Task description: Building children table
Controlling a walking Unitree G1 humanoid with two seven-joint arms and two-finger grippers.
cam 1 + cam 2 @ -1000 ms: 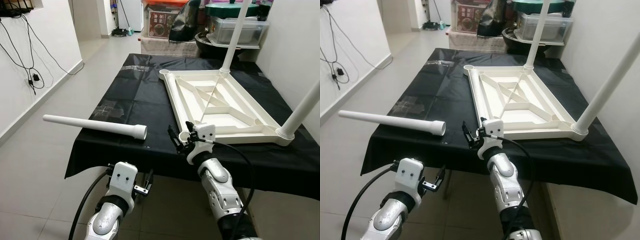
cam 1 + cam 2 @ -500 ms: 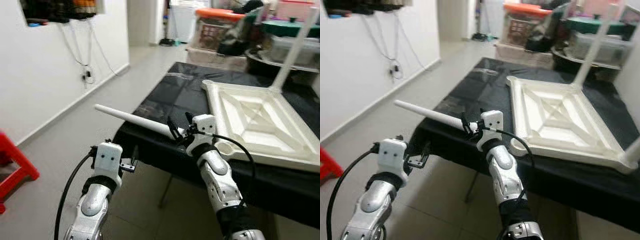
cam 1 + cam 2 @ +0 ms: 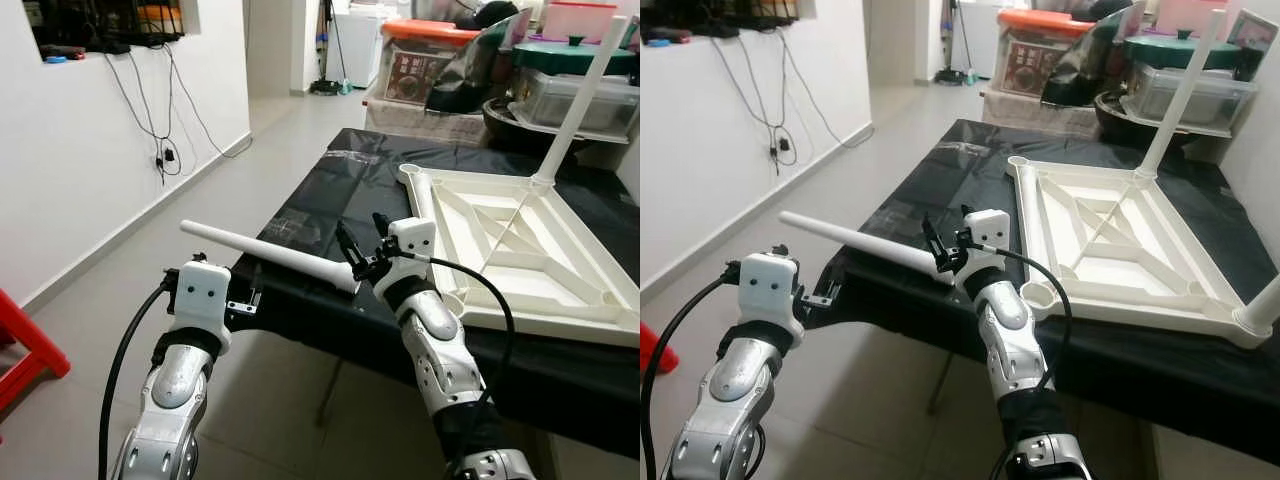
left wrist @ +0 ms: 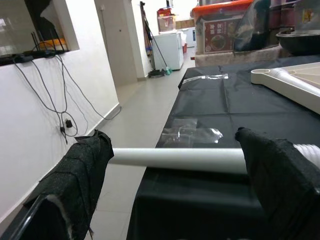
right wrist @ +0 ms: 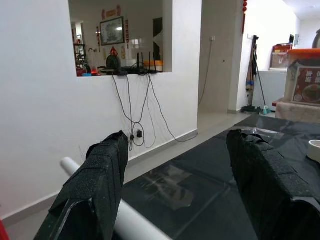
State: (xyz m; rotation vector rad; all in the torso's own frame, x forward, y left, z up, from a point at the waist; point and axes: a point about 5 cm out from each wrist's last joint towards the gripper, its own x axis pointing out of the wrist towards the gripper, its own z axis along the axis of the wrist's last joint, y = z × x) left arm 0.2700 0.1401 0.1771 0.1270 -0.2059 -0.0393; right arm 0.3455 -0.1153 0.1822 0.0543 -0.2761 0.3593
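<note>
A loose white table leg (image 3: 265, 254) lies across the front left of the black-clothed table (image 3: 330, 195). Its thick end points toward the upturned white tabletop (image 3: 500, 235). One leg (image 3: 582, 90) stands upright in the tabletop's far corner and another (image 3: 1262, 308) in a near corner. An empty socket (image 3: 1038, 294) faces me. My right gripper (image 3: 358, 250) hovers open well above the leg's thick end; the leg (image 5: 127, 220) lies below its fingers. My left gripper (image 3: 246, 299) is open at the table's front edge, with the leg (image 4: 175, 159) lying crosswise just beyond its fingertips.
Storage boxes and tubs (image 3: 430, 60) are stacked behind the table. A red stool (image 3: 22, 345) stands on the tiled floor at the left. Cables (image 3: 165, 120) hang on the left wall. Open floor runs along the table's left side.
The view has swung left toward the loose leg. My right gripper went from the tabletop's near socket to the leg's thick end, and my left arm has risen to the table edge.
</note>
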